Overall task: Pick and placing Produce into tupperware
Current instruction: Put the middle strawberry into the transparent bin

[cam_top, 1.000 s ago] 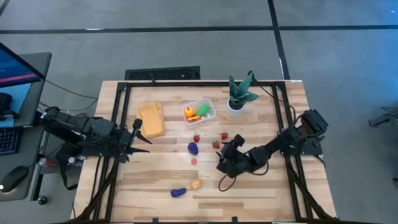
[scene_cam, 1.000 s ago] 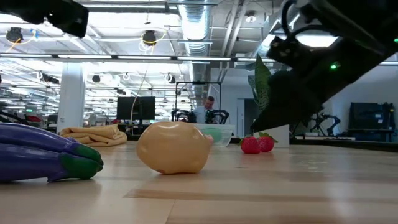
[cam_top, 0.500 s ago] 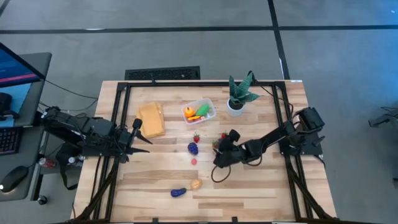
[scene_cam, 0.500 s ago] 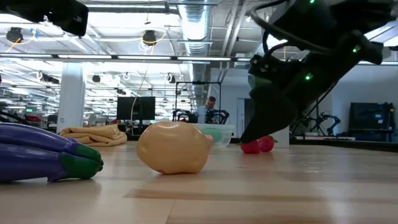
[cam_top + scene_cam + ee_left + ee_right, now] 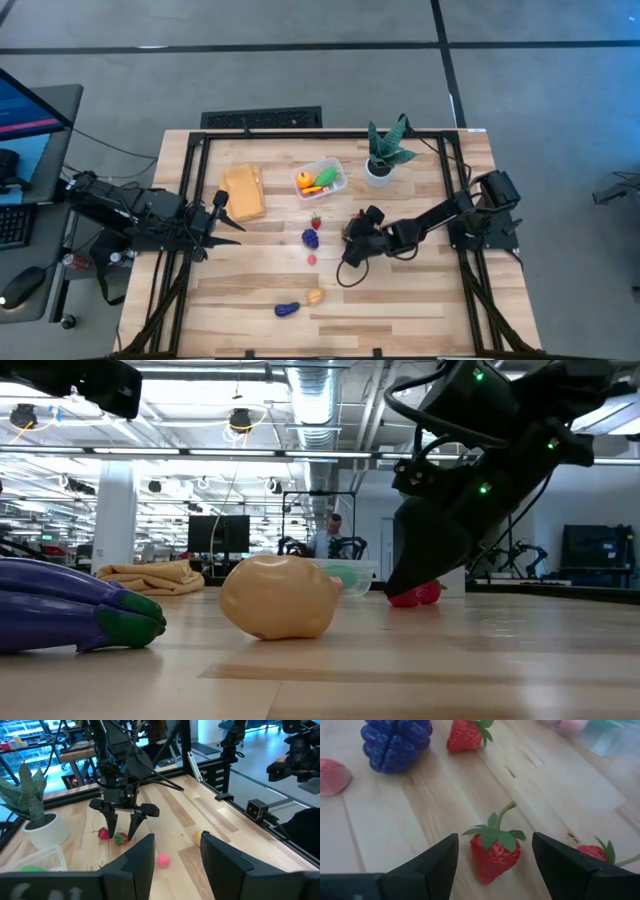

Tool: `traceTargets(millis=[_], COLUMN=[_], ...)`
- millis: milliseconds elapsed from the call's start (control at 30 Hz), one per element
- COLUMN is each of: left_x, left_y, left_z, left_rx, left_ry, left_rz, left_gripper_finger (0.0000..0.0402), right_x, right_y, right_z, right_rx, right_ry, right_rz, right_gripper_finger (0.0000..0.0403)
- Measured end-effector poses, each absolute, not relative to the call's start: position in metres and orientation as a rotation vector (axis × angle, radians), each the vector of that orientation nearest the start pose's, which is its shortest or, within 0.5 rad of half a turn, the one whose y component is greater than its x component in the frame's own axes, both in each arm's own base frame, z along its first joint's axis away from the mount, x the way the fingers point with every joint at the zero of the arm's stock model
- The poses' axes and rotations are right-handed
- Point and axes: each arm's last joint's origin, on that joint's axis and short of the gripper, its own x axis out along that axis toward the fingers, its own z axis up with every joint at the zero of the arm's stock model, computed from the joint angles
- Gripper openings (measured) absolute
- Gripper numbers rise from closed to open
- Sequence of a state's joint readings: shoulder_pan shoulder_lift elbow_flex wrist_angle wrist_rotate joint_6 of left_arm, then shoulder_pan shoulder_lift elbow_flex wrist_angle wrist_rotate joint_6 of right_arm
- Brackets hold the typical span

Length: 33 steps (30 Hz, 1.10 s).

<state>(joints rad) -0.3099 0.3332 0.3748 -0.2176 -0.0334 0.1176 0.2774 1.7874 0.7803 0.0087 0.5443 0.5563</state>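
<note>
The right claw stands low over the pale wooden bench near its middle, its two dark fingers spread wide on either side of a small red toy strawberry with a green leafy cap, which lies on the wood between them, ungripped. A second red strawberry lies just beside it, and a third sits a little farther off, near a purple bunch of toy grapes and a small pink bit. The small clear plastic rectangular tub rests toward the bench's far edge, already holding orange and green pieces. Next to it stands a spiky green plant in a white pot; on its other side lies a folded tan-yellow cloth. A dark purple toy eggplant and a tan rounded piece lie near the front edge. The left claw waits at the bench's left side, partly open and holding nothing.
</note>
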Motion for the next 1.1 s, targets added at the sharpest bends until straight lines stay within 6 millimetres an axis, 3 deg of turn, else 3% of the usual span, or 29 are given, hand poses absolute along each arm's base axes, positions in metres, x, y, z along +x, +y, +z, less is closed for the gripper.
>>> traceTargets(millis=[167, 567, 933, 1100], left_x=[0.1032, 0.1033, 0.1033, 0.1033], left_y=[-0.0320, -0.0318, -0.0318, -0.0318], left_z=[0.2430, 0.2430, 0.2430, 0.2430], left_rx=[0.139, 0.131, 0.119, 0.119], left_ry=[0.159, 0.161, 0.162, 0.162], left_rz=[-0.285, -0.276, -0.275, -0.275], left_gripper_finger=[0.0148, 0.0148, 0.0148, 0.0148], right_x=[0.3007, 0.3008, 0.3009, 0.3009], right_y=[0.0703, 0.0707, 0.0708, 0.0707], right_z=[0.1085, 0.1083, 0.1084, 0.1084], right_rx=[0.113, 0.109, 0.109, 0.109], right_ry=[0.813, 0.821, 0.822, 0.821], right_rz=[-0.478, -0.461, -0.461, -0.461], right_gripper_finger=[0.0236, 0.0128, 0.0151, 0.0138])
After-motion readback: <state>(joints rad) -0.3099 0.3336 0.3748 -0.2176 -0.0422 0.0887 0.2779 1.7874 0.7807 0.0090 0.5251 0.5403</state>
